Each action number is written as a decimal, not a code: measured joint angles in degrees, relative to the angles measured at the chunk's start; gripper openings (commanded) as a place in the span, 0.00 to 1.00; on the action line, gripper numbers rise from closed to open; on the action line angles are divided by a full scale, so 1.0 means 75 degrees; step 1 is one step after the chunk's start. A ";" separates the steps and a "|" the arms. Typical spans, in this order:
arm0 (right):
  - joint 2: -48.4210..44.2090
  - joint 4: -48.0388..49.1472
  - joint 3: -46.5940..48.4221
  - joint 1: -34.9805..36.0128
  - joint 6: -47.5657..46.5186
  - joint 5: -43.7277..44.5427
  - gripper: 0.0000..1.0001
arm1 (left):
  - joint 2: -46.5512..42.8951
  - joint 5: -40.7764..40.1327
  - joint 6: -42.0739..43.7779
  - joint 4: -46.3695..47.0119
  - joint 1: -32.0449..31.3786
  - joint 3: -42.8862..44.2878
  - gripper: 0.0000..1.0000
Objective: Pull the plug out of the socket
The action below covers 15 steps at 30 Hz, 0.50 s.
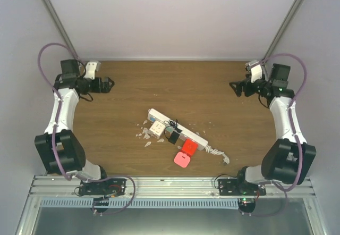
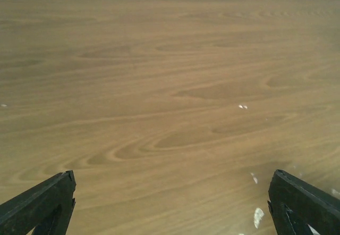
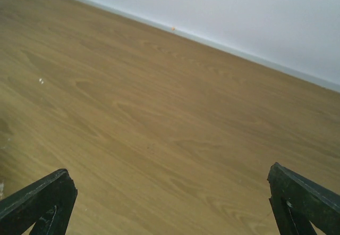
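Observation:
A long white power strip (image 1: pixel 159 116) lies slantwise mid-table, its coiled white cord (image 1: pixel 217 152) trailing to the lower right. A black plug (image 1: pixel 173 136) with a thin black cord sits in it near the middle. A white adapter (image 1: pixel 156 129) and a red block (image 1: pixel 188 148) sit on it too. My left gripper (image 1: pixel 108 83) is open and empty at the far left, well away from the strip. My right gripper (image 1: pixel 237 87) is open and empty at the far right. Both wrist views show only bare wood between their fingers (image 2: pixel 42 203) (image 3: pixel 37 203).
A pink square piece (image 1: pixel 182 159) lies just in front of the strip. Small white scraps (image 1: pixel 143 135) lie scattered left of the strip, and some show in the left wrist view (image 2: pixel 258 217). The wooden table (image 1: pixel 133 86) ends at white walls behind and at the sides.

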 measured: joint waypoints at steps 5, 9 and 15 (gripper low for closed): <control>-0.0484 -0.0119 -0.0533 0.0335 -0.0149 0.0300 1.00 | -0.0796 -0.0149 -0.0047 0.0111 -0.0487 -0.0915 0.99; -0.0828 -0.0385 -0.0787 0.0533 -0.0501 0.0326 1.00 | -0.1393 -0.0189 -0.0020 0.0154 -0.0764 -0.1437 0.99; -0.1037 -0.1169 -0.0906 0.0938 -0.1311 0.0201 1.00 | -0.1993 -0.0184 0.0163 0.0204 -0.0976 -0.1888 0.99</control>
